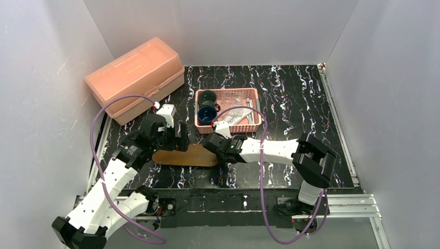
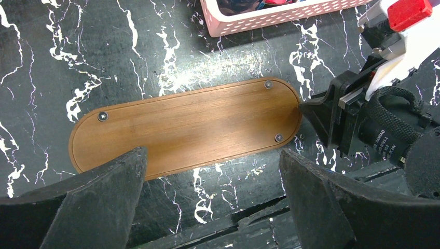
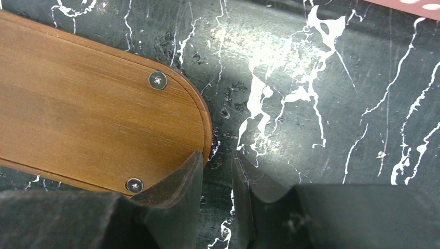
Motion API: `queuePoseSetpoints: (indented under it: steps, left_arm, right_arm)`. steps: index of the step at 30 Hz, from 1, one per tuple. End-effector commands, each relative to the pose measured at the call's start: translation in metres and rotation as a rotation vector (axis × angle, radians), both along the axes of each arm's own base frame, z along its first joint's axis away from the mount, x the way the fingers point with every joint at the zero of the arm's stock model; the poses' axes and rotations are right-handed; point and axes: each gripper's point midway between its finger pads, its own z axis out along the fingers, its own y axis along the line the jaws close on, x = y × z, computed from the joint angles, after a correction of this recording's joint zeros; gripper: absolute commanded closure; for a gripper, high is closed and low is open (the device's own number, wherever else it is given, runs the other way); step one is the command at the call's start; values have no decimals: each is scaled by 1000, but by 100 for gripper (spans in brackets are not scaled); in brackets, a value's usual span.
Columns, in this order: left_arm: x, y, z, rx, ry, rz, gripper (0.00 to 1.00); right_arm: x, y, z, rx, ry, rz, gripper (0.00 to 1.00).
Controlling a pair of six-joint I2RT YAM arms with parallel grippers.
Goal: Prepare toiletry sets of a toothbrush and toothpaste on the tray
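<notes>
Holding left gripper [image 2: 212, 155] wide open above wooden tray [image 2: 187, 124]; keeping right gripper [image 3: 217, 158] narrowly parted, empty, tray's end beside left fingertip, likely for repositioning.

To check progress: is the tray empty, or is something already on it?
Empty. The tray shows only bare wood and three screws in the left wrist view; nothing lies on it.

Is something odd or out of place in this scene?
The tray shows screw heads near its ends on the face that points up, so it may be lying upside down. Nothing looks spilled or broken.
</notes>
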Motion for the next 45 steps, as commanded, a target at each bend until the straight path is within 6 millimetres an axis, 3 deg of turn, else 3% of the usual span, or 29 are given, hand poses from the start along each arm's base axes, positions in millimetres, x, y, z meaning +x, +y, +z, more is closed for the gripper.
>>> queuePoseSetpoints:
  steps: [1,14,31,34,45]
  left_arm:
    - [-1,2,3,3,-1,6,1]
    - [-1,2,2,9,0,8,1]
    - [0,3,0,17,7,11,1]
    - [0,3,0,17,8,11,1]
    - [-4,7,-17,26,89,80,1]
  right_arm:
    - [-2,-38,-4,-129,-18,-23,65]
    - [-1,-75,2,-170,-40,-75,66]
    - [12,-156,12,-197,-33,-201,65]
    - [14,-154,21,-149,-42,-205,65]
    - [12,-115,33,34,3,-141,65]
